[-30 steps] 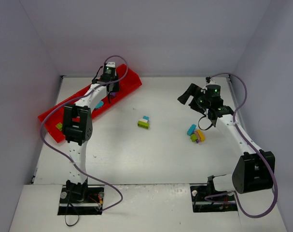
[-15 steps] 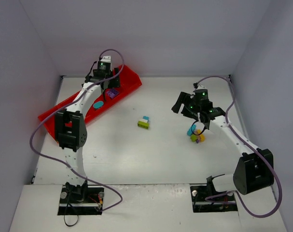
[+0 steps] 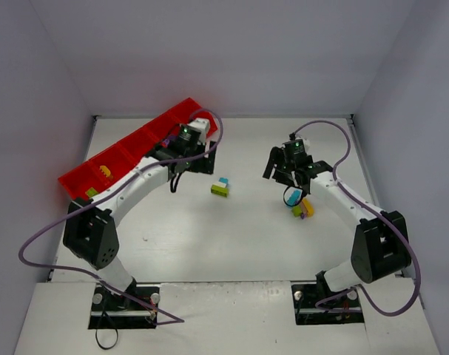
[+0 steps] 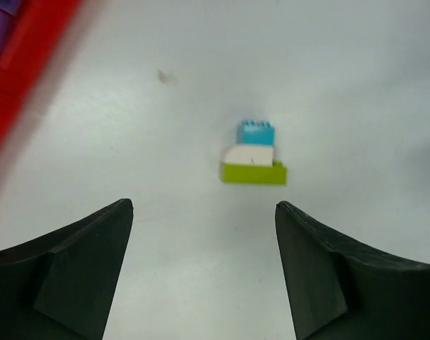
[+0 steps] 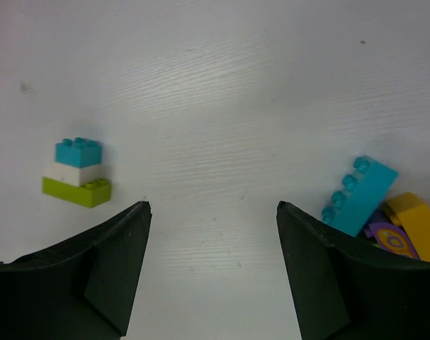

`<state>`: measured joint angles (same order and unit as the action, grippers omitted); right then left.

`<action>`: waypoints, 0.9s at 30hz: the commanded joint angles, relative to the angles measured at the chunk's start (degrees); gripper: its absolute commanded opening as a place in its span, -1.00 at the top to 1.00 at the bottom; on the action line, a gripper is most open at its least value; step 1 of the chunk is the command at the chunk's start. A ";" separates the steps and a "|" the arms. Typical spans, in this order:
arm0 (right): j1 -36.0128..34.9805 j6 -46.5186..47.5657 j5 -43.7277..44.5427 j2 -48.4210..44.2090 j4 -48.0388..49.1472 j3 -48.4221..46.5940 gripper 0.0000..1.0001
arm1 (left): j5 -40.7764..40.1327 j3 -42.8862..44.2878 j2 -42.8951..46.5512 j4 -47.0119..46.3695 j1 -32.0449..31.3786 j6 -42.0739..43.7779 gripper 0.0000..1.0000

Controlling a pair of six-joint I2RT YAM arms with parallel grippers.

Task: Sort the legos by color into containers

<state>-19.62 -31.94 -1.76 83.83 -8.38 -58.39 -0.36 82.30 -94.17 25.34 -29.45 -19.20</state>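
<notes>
Hovering over the white table point(image 3: 246, 244), the left gripper point(image 4: 202, 207) stands wide and empty, facing the teal-white-lime lego stack point(image 4: 253, 159), the red tray point(image 3: 124, 153) off to its left. The right gripper point(image 5: 212, 205), jaws also apart and empty, hangs beside a pile of teal, yellow and purple legos point(image 5: 360, 195).

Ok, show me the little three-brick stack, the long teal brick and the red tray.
three-brick stack point(image 4: 249, 154): left wrist view, on its white middle brick.
long teal brick point(image 5: 361, 196): right wrist view, middle of its side.
red tray point(image 3: 128, 150): top external view, bare red part near its middle.
</notes>
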 commanded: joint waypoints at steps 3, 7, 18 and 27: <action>-0.42 -4.35 17.21 0.81 -9.53 -2.78 -0.36 | 3.25 -6.17 5.39 0.50 -2.36 -4.26 -0.50; -0.16 -8.21 22.32 1.60 -12.44 -0.77 -0.35 | 3.52 -9.08 8.12 0.14 -3.24 -4.79 -0.50; 3.79 -10.86 21.19 9.06 -12.10 -0.58 -0.19 | 2.47 -13.13 12.96 1.11 -3.24 -2.86 -0.50; 4.59 -9.02 19.52 14.16 -8.76 -1.64 0.00 | 3.00 -14.10 14.19 1.81 -3.24 -3.83 -0.50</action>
<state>-15.29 -41.04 17.17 95.33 -18.48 -58.43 2.79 67.88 -82.83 27.66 -32.58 -22.81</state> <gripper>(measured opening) 0.512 0.750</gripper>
